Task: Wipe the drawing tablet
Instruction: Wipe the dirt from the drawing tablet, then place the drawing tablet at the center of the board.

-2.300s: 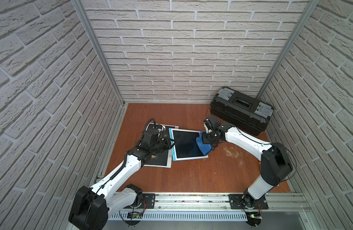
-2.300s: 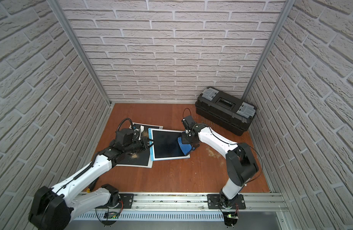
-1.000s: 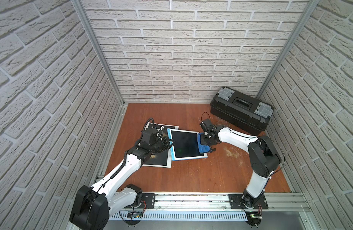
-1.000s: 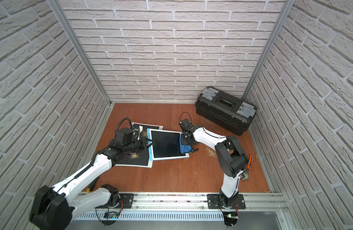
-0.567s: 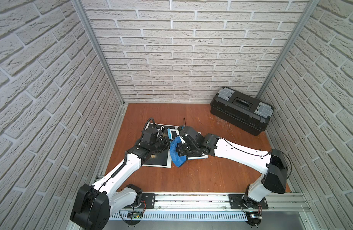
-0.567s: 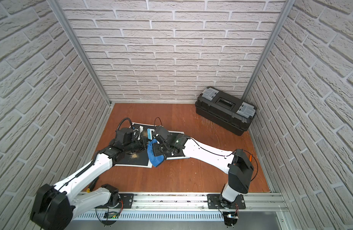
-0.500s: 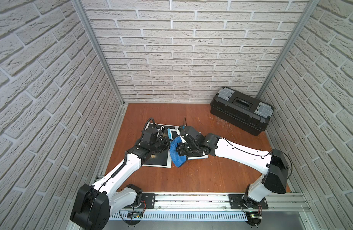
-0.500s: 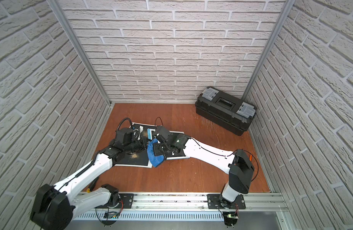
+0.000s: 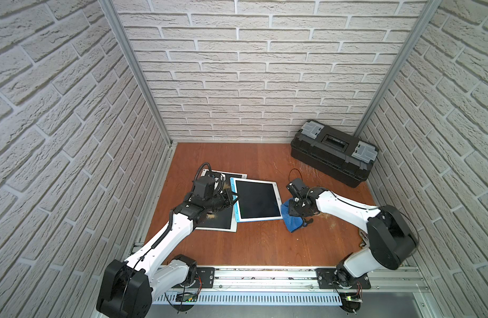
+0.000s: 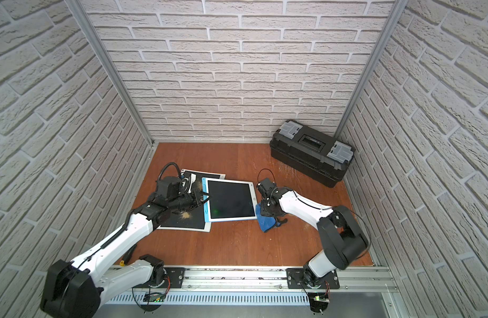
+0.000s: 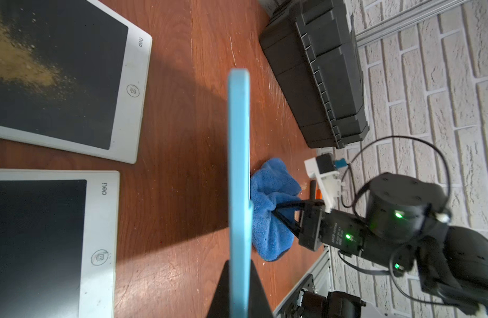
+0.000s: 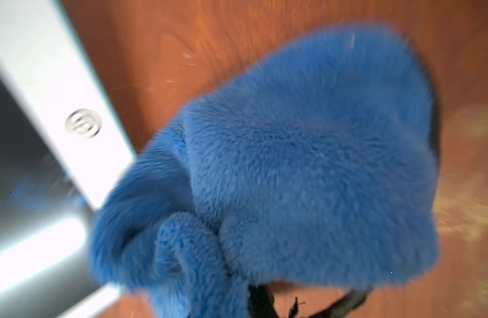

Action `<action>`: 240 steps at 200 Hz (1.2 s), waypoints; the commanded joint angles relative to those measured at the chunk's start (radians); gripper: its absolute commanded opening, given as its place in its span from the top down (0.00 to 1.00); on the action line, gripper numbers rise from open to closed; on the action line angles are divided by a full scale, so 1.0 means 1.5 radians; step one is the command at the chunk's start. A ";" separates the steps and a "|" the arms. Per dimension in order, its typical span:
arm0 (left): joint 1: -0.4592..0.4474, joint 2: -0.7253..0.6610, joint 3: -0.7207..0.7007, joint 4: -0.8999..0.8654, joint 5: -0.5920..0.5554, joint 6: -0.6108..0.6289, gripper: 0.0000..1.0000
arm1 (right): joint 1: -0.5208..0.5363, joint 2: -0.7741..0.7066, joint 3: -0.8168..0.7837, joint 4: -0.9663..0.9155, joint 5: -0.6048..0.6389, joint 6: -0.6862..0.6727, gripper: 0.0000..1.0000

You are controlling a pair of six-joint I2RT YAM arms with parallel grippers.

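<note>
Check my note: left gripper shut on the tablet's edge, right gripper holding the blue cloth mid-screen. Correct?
No. In both top views the blue cloth in the right gripper lies beside the tablet's corner, off the screen. The left gripper part is right.

White links [image 9: 344,210], black joints [image 9: 388,239]; looped black cables [image 9: 203,168]; green LEDs [image 11: 398,214]; right claw [image 11: 276,211] black, slender.

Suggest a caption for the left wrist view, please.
Fluffy blue cloth pinched in the right jaws, beside the blue-edged drawing tablet edge-on.

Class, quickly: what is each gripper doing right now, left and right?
Left gripper: shut on the drawing tablet, at its edge.
Right gripper: shut on the blue cloth.
</note>
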 commanded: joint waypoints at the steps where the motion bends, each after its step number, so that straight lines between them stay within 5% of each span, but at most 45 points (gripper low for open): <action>1: 0.045 -0.015 0.024 0.030 0.038 0.031 1.00 | 0.006 -0.151 0.052 -0.045 0.041 -0.032 0.97; 30: 0.101 0.011 0.029 0.164 0.147 0.030 1.00 | 0.005 -0.266 0.133 -0.138 0.138 -0.059 0.97; 64: 0.100 0.133 0.142 0.202 0.184 0.065 1.00 | 0.003 -0.341 0.158 -0.177 0.249 -0.086 0.98; 96: 0.100 0.334 0.297 0.248 0.239 0.049 1.00 | -0.016 -0.344 0.155 -0.213 0.306 -0.087 0.98; 134: 0.103 0.584 0.539 0.240 0.318 -0.013 1.00 | -0.048 -0.352 0.131 -0.214 0.280 -0.090 0.98; 192: 0.127 0.871 0.950 -0.167 0.335 0.155 1.00 | -0.068 -0.367 0.107 -0.202 0.227 -0.092 0.98; 240: 0.150 1.045 1.177 -0.268 0.349 0.147 1.00 | -0.072 -0.371 0.091 -0.195 0.210 -0.089 0.98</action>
